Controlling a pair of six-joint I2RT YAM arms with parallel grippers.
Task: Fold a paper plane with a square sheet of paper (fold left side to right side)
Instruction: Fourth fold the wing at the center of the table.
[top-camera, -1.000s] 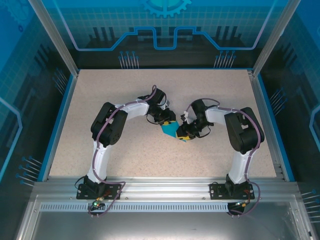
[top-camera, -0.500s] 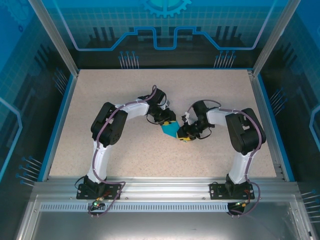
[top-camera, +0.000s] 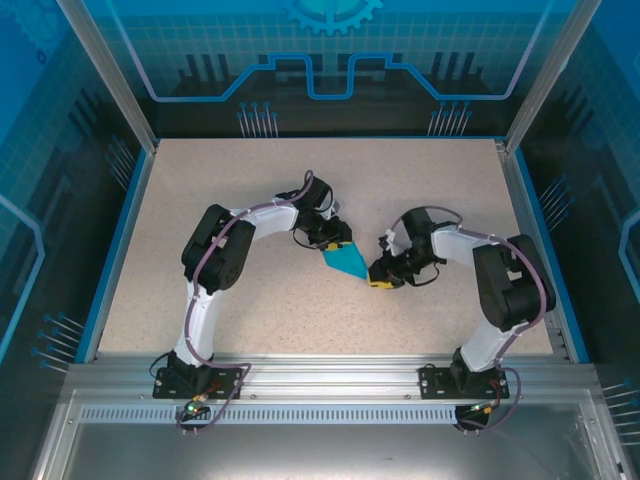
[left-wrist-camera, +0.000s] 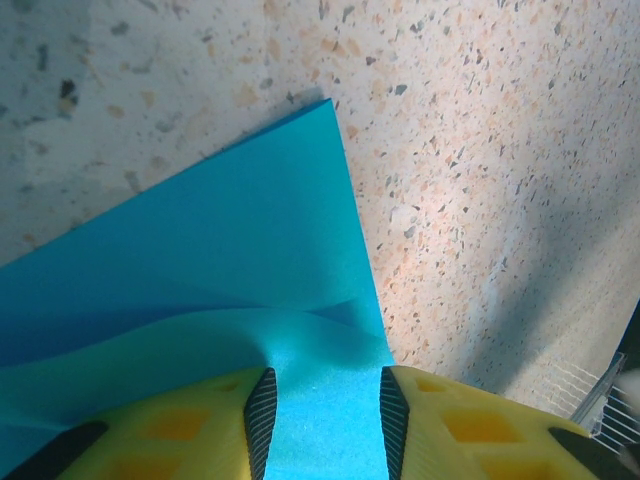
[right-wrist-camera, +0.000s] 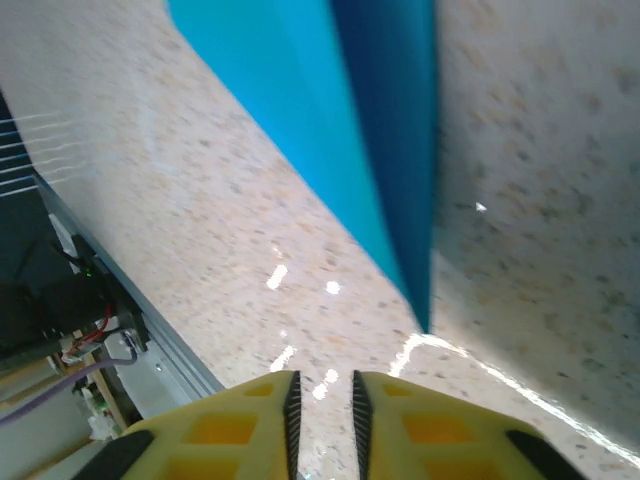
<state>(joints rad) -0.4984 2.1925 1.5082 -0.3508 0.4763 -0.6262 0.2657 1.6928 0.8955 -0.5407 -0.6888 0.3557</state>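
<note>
The left gripper (left-wrist-camera: 322, 412) rests on the teal-blue sheet of paper (left-wrist-camera: 250, 240), its black-padded fingers (left-wrist-camera: 262, 408) apart over the sheet as a ripple buckles up just ahead of them. Folded to a pointed wedge, the paper juts from under that gripper near the middle of the speckled table (top-camera: 250, 190), its tip aimed toward the right gripper (top-camera: 384, 277). From the right wrist the tip appears to hang slightly clear of the surface, a shadow beneath it. This looks meant to anchor the paper while the fold is worked. The right gripper sits just beside the tip, apart from it, jaws drawn almost together on nothing, seemingly placed to press or take the point next
</note>
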